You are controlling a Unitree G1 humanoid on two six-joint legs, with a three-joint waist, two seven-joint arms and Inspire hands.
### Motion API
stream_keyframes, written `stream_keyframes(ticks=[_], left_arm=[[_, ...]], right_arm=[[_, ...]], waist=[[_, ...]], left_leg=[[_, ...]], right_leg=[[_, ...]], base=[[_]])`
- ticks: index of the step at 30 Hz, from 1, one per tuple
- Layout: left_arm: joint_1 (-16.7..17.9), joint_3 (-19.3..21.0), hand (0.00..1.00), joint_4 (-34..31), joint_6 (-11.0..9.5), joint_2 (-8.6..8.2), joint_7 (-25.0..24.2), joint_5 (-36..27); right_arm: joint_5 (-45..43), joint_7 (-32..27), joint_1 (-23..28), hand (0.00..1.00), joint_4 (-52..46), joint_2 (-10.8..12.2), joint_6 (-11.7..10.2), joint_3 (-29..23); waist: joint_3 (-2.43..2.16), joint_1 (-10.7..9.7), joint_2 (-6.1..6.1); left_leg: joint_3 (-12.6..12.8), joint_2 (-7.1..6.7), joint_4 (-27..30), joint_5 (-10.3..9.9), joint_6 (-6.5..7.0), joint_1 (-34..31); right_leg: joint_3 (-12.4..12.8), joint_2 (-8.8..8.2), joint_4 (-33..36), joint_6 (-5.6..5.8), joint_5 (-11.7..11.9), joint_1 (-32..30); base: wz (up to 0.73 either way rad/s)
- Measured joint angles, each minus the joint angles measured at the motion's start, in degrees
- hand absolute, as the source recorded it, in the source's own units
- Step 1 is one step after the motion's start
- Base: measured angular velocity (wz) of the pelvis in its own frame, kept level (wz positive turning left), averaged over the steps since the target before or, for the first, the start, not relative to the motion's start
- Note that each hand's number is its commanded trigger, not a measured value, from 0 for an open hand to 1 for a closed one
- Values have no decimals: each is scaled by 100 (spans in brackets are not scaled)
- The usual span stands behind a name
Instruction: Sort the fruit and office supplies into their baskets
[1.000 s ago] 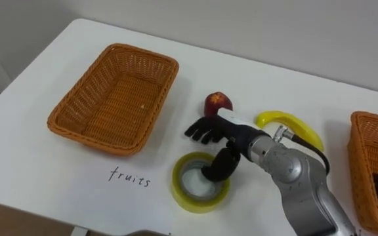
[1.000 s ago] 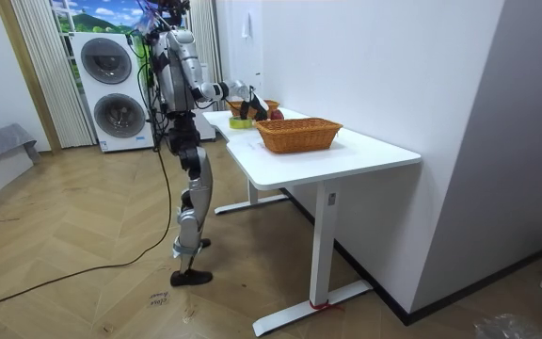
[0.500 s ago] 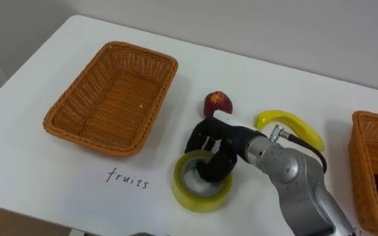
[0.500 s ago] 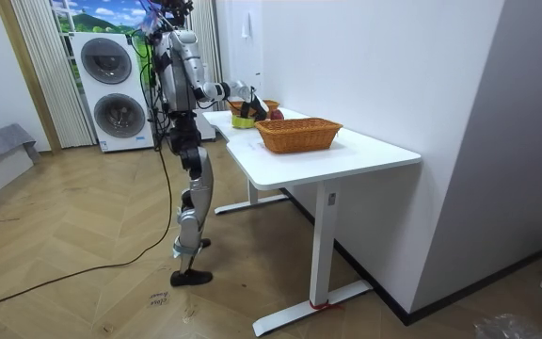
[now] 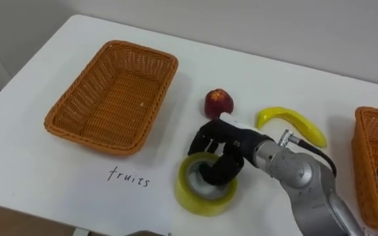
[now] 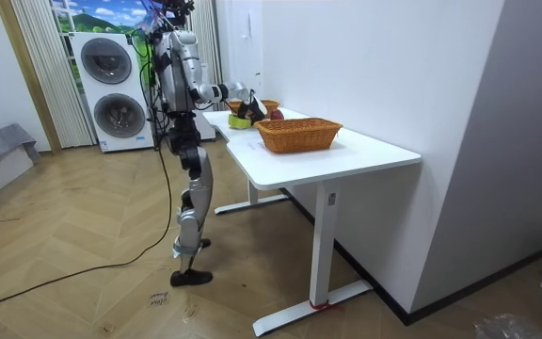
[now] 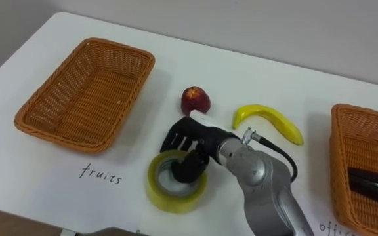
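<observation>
Within 1 s our right hand point(image 5: 227, 143) closed on the yellow tape roll point(image 5: 190, 195): thumb in the core, fingers curled over the far rim, pinching it. Roll's on the table point(image 5: 51, 176) yet; next, lift twd the office basket point(image 5: 366, 151) at right.

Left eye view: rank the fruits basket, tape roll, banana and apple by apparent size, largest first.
1. the fruits basket
2. the tape roll, nearest the camera and partly under the right hand
3. the banana, slightly longer than the roll but far slimmer, so this pair is unsure
4. the apple
</observation>
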Motion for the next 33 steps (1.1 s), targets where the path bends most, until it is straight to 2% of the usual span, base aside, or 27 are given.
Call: stream_keyframes(ticks=[3, 7, 9, 13, 17, 23, 28, 33], left_arm=[[95, 37, 0, 59, -64, -14, 0, -8], [126, 121, 0, 229, -229, -6, 0, -39], [163, 138, 0, 230, -273, -6, 4, -60], [237, 332, 0, 210, -362, -18, 10, -106], [367, 389, 0, 217, -452, -23, 12, -116], [531, 390, 0, 243, -473, -68, 135, -113], [614, 399, 0, 250, -473, -64, 136, -107], [685, 429, 0, 271, -471, -46, 139, -107]], right_arm=[[183, -85, 27, 100, -220, -27, -67, -391], [1081, -660, 29, 100, -341, -172, -339, -1088], [1178, -936, 27, 100, -356, -175, -485, -1270], [1245, -1394, 28, 100, -555, -179, -542, -1678], [1619, -1963, 29, 100, -694, -179, -760, -2111], [2088, -2716, 30, 100, -745, -181, -914, -2341], [2437, -3345, 29, 100, -731, -211, -933, -2508], [2528, -3940, 30, 100, -438, -400, -1149, -2548]], waist=[[-6, -139, 26], [-11, -333, 33], [-19, -413, 21], [-25, -512, 18], [-40, -612, 57], [-81, -762, 129], [-74, -792, 114], [-65, -884, 119]], left_leg=[[53, 0, -1, 0, 0, 21], [91, 6, -29, 1, 1, 189], [113, 13, -52, 1, 1, 208], [193, 16, -45, 1, 2, 196], [240, 19, -22, 1, 3, 198], [245, 24, -11, 2, 3, 220], [256, 26, 18, 2, 3, 223], [247, 33, 9, 0, 1, 200]], right_leg=[[121, 2, -3, 0, 0, -7], [141, 1, -8, 0, 0, 124], [157, 4, -6, 0, 0, 125], [204, 1, 4, 0, 0, 80], [268, 5, 6, 1, 0, 75], [278, 9, 6, 1, 0, 113], [282, 9, 13, 1, 0, 115], [264, 14, 14, 1, 0, 120]], base=[[-9], [-4], [-9], [-10], [-7], [-1], [0], [0]])
